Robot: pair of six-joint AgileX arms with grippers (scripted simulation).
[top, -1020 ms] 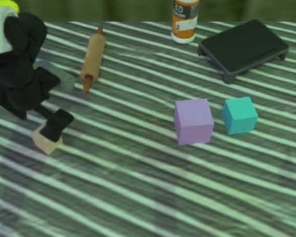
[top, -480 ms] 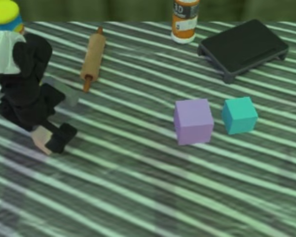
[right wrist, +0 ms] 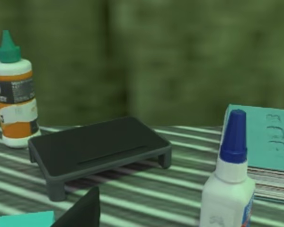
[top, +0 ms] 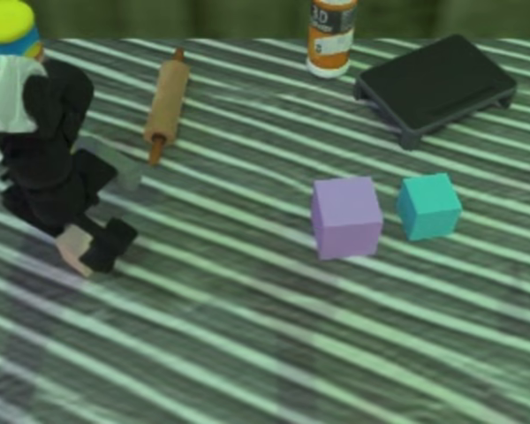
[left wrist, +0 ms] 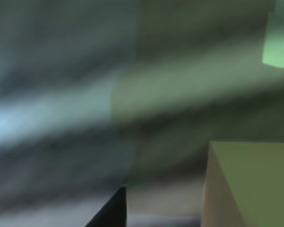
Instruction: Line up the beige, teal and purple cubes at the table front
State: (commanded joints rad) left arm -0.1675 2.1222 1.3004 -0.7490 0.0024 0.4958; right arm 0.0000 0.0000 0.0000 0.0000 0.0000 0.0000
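Left gripper (top: 87, 250) clamps the beige cube (top: 71, 244); the left wrist view shows its face (left wrist: 251, 184) beside 1 dark fingertip (left wrist: 111, 212).

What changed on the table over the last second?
The left gripper barely moved, holding the beige cube between its fingers. The purple cube, teal cube, rolling pin, orange bottle and black tray stayed put.
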